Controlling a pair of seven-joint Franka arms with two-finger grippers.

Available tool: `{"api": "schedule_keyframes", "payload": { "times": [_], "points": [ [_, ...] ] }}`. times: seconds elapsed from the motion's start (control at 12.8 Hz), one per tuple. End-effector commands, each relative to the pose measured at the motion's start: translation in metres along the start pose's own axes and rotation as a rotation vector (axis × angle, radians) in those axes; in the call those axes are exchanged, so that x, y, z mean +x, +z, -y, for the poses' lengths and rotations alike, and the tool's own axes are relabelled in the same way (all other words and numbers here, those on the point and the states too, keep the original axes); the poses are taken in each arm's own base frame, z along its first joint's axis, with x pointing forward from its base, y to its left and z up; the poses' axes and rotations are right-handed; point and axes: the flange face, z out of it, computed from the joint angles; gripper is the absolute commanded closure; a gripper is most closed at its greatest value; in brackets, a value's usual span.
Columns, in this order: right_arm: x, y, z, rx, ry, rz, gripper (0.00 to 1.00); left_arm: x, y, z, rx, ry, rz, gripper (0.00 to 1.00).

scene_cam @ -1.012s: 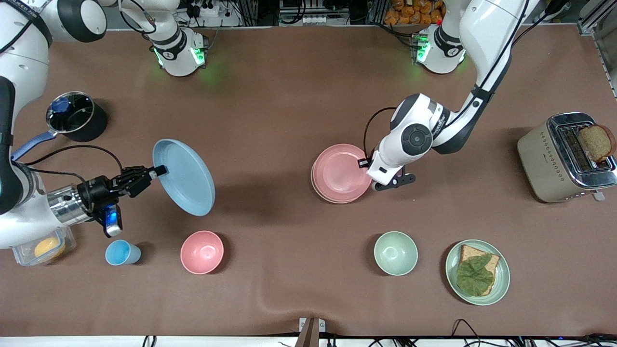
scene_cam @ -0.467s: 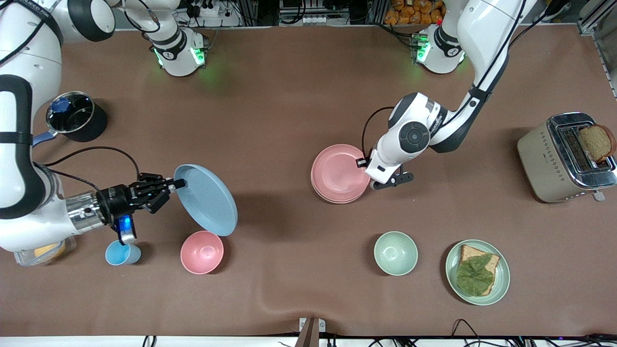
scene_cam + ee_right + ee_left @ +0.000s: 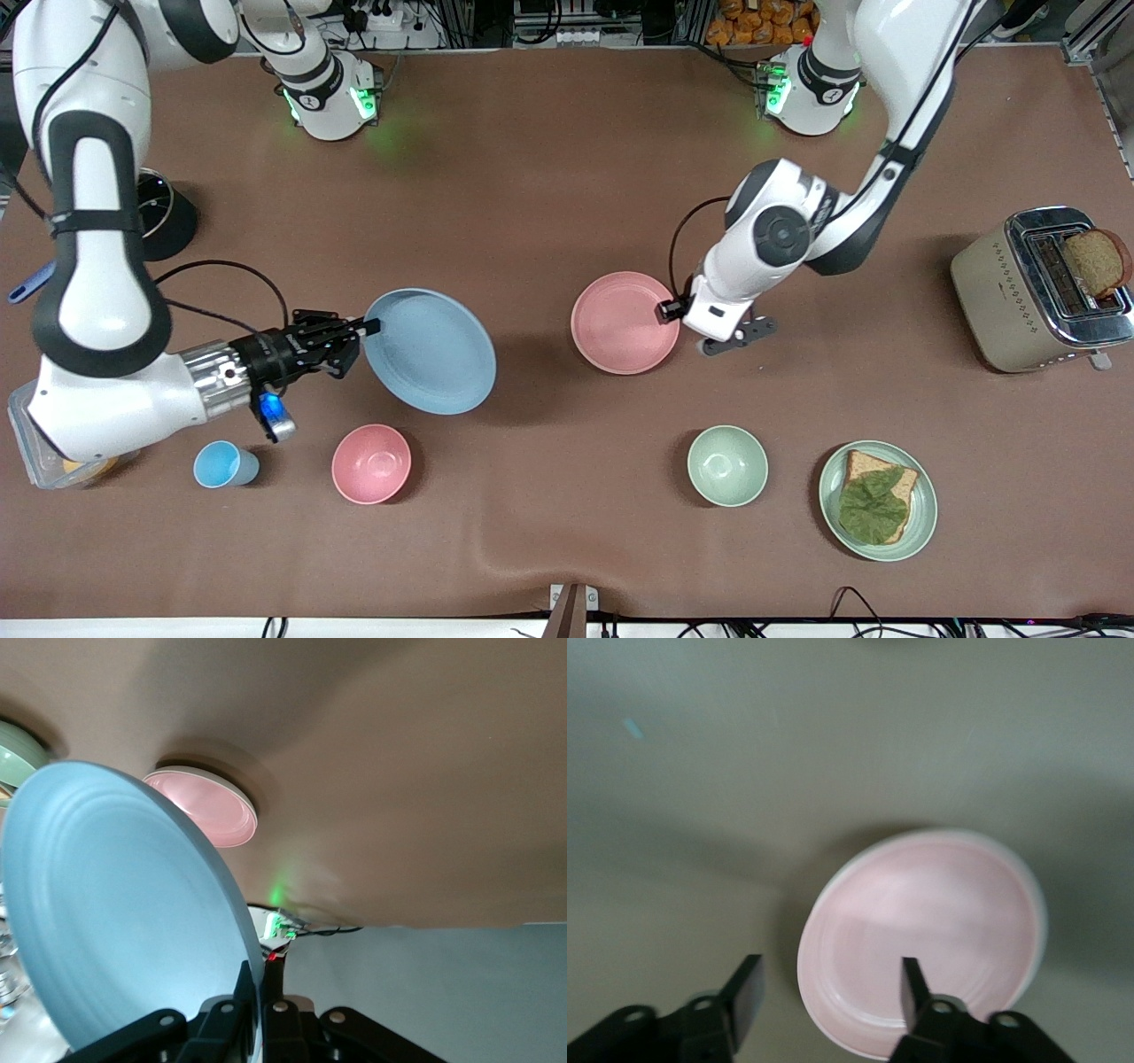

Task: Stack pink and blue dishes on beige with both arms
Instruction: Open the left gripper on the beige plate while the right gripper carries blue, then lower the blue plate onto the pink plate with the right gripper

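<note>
Blue plate (image 3: 431, 351) carried toward pink plate (image 3: 625, 322), tilted, rim gripped

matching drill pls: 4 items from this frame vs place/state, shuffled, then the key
Items
1. blue plate
2. pink plate
3. left hand
4. green plate

Place or state
A. carries bread with a leaf on top
B. open, over the pink plate's rim
C. tilted in the air, rim pinched by the right hand
D. lying flat, with a pale rim showing underneath

Pairs: 1-C, 2-D, 3-B, 4-A
</note>
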Motion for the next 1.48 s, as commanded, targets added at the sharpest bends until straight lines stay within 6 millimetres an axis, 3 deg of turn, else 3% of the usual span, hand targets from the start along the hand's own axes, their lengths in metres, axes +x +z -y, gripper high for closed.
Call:
{"api": "schedule_keyframes", "payload": {
  "times": [0.0, 0.16, 0.31, 0.47, 0.55, 0.7, 0.86, 1.01, 1.32, 1.4],
  "points": [
    [-0.024, -0.005, 0.009, -0.015, -0.014, -0.055, 1.00, 0.033, -0.096, 0.039, 0.075, -0.003, -0.114, 0.00],
    [-0.048, 0.017, 0.034, -0.054, -0.055, -0.117, 1.00, 0.056, -0.167, 0.074, 0.126, 0.059, -0.166, 0.00],
    [-0.089, 0.047, 0.065, -0.126, -0.122, -0.240, 1.00, 0.066, -0.231, 0.096, 0.157, 0.102, -0.169, 0.00],
    [-0.106, 0.080, 0.085, -0.162, -0.153, -0.274, 1.00, 0.084, -0.282, 0.126, 0.161, 0.173, -0.136, 0.00],
    [-0.116, 0.097, 0.097, -0.162, -0.177, -0.286, 1.00, 0.089, -0.296, 0.138, 0.161, 0.202, -0.126, 0.00],
    [-0.134, 0.135, 0.120, -0.151, -0.186, -0.328, 1.00, 0.089, -0.310, 0.155, 0.186, 0.206, -0.098, 0.00],
    [-0.145, 0.183, 0.133, -0.204, -0.191, -0.423, 1.00, 0.102, -0.309, 0.181, 0.198, 0.188, -0.077, 0.00],
    [-0.155, 0.234, 0.141, -0.256, -0.206, -0.509, 1.00, 0.106, -0.308, 0.190, 0.162, 0.188, -0.053, 0.00],
    [-0.142, 0.300, 0.136, -0.251, -0.214, -0.563, 1.00, 0.094, -0.325, 0.194, 0.150, 0.219, -0.066, 0.00],
    [-0.133, 0.309, 0.132, -0.236, -0.200, -0.576, 1.00, 0.091, -0.323, 0.195, 0.154, 0.219, -0.061, 0.00]
  ]
}}
